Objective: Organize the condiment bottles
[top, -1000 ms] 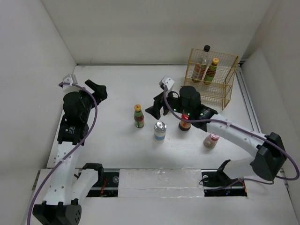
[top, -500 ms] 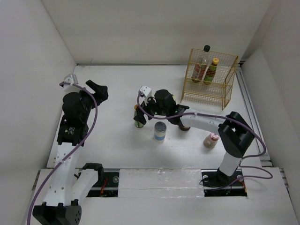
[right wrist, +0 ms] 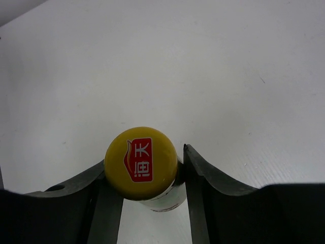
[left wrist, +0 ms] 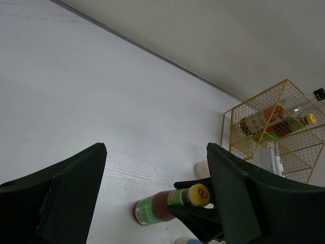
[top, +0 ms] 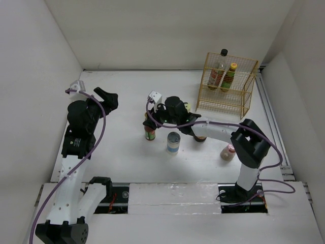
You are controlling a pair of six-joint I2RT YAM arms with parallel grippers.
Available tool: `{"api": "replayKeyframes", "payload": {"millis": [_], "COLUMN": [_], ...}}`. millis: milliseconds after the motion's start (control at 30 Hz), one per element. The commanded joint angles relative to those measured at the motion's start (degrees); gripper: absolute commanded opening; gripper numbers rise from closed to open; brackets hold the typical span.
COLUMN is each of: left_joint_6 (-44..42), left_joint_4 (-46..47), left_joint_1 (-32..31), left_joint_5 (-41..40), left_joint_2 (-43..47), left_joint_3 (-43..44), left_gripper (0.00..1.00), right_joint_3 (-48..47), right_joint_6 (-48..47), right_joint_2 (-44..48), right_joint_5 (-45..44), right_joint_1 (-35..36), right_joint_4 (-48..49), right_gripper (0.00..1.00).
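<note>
Legible writing: the yellow cap of the yellow-capped bottle (right wrist: 141, 161) carries a red badge with the white characters 海天. The same bottle has a green label on its dark body (left wrist: 152, 209). No other lettering can be read. Count: seven bottles, two of them in the rack (top: 249, 96) and five on the table (top: 122, 86). The rack is yellow wire and stands at 2 o'clock on the table in the overhead view. Its upper shelf holds the black-capped bottle (top: 221, 64), which has a red label, and at its 4 o'clock, just beside it, the second yellow-capped bottle (top: 230, 75), which has a green label. The yellow-capped bottle (top: 149, 131) stands upright near the table centre. The silver-capped white bottle (top: 173, 142) is at its 4 o'clock, near but apart. The red-lidded jar (top: 199, 138) is at 3 o'clock of that one and partly covered by the right arm. The pink-capped bottle (top: 228, 152) is at 4 o'clock of the jar. Of the cream bottle (left wrist: 201, 169), only a rounded part shows beyond the right arm. Right pincer (right wrist: 144, 163): its fingers are parted and straddle the yellow cap. Both fingers look to be against the bottle, so it is clamped. Left pincer (left wrist: 155, 152): its fingers are wide apart with nothing between them. It is raised at 9 o'clock of the table (top: 105, 94), well apart from every bottle.
</note>
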State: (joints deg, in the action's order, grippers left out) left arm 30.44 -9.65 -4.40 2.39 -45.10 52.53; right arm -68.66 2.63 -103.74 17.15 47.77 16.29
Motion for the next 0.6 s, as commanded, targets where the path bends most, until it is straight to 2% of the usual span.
{"api": "replayKeyframes", "payload": {"millis": [0,267,567], "left_joint_6": [-0.90,-0.90,-0.90], "left_joint_4": [1.92,1.92,2.44], "left_joint_1": [0.19,0.19,0.19], "left_joint_5": [1.03,1.03,2.09], "left_joint_2": [0.89,0.89,0.37], "left_joint_3": [0.38,0.38,0.38], "left_gripper": [0.76,0.76,0.76], "right_joint_3": [-6.56,-10.61,-8.94], "right_joint_6": [0.71,1.32,2.73], "right_joint_2": [5.64,17.95,23.76], "right_joint_5": [1.57,0.18,-4.22], "right_joint_1": [-0.13,-10.31,-29.30], "right_joint_4": [6.03,3.40,-0.56], "right_gripper": [0.22,0.19,0.16]}}
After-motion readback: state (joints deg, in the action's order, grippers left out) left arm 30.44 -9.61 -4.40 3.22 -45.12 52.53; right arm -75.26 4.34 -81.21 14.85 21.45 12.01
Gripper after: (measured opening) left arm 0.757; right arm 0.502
